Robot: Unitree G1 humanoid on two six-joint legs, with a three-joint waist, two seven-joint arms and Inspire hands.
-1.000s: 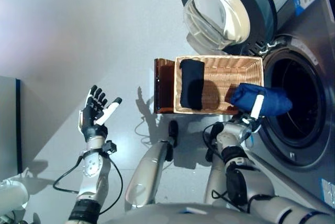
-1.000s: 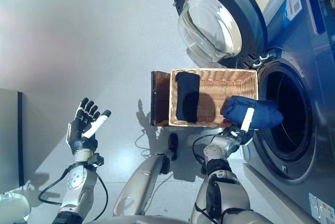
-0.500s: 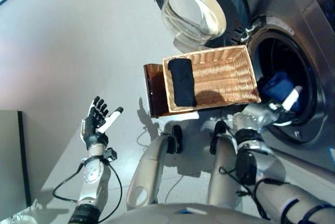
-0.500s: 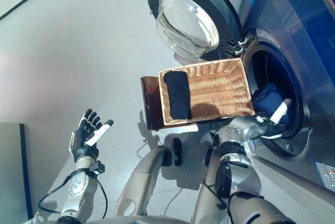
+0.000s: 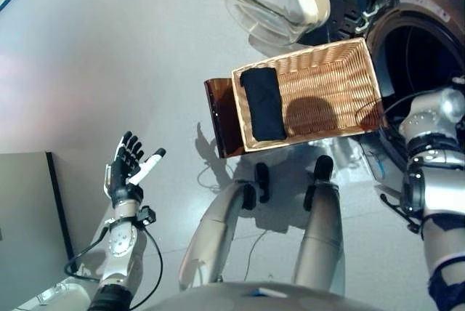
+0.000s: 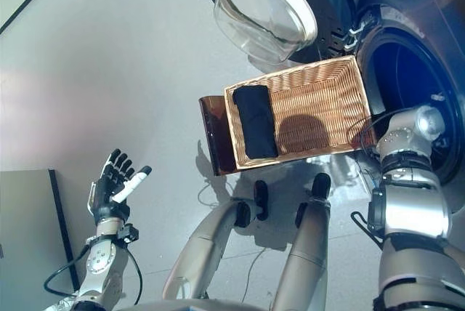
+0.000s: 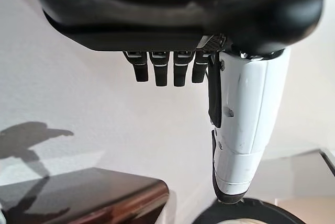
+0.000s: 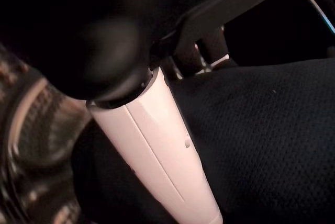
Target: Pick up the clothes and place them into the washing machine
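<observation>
Your right hand (image 8: 157,145) inside the grey front-loading washing machine's drum (image 6: 407,71), fingers pinching dark blue cloth (image 8: 261,145), left hand (image 5: 127,169) fingers spread wide, black folded garment (image 5: 263,104) in woven wicker basket (image 5: 341,78).

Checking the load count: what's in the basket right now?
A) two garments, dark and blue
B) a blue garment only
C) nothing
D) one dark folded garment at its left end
D: the basket holds a single dark garment lying at its left end; the rest of the wicker floor is bare.
</observation>
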